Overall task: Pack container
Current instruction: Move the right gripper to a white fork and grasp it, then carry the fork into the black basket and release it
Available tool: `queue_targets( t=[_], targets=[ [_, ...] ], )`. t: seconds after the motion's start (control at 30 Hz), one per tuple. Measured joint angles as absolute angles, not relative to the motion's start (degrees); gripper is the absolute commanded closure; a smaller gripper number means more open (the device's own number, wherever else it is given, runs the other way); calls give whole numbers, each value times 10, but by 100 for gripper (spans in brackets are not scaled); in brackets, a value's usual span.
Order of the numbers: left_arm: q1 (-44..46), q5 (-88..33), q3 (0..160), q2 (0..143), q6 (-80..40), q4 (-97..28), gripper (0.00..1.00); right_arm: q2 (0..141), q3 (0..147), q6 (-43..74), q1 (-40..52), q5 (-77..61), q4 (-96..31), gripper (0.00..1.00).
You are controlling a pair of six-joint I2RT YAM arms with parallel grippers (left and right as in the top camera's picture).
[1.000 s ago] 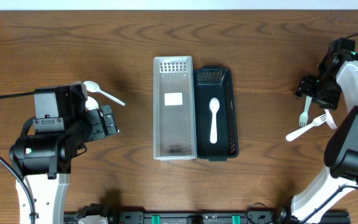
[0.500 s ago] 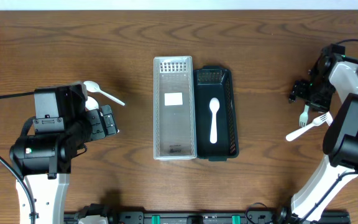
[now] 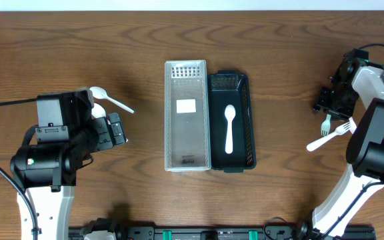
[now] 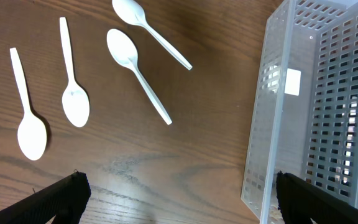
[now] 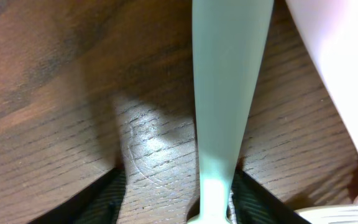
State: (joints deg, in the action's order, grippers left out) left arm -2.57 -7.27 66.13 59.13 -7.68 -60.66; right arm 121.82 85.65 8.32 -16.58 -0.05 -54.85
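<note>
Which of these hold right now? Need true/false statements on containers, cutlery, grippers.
1. The dark container holds one white spoon. True.
2. The clear container holds a fork. False: no cutlery is in it; only a white label shows.
3. The left gripper is shut on a spoon. False: it is open and holds nothing; four spoons lie loose on the table.
4. The right gripper has a fork handle between its fingers. True; on one side a gap shows between finger and handle.
</note>
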Motion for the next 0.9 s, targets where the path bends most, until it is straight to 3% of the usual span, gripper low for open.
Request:
queue_targets(
  t=[0.13,0.43,0.63,0.9],
  targets=[
    [-26,-73,661,591,-77,-607,2,1218,856,82,-166,-1,-551,66],
    [-26,-73,661,591,-77,-607,2,1218,856,84,-166,-1,-553,80],
    [-26,-73,661,591,-77,-607,2,1218,856,83,-166,-3,-552,99],
    [-26,-73,661,591,-77,-607,2,1218,857,85,-166,-3,-561,99]
  ],
)
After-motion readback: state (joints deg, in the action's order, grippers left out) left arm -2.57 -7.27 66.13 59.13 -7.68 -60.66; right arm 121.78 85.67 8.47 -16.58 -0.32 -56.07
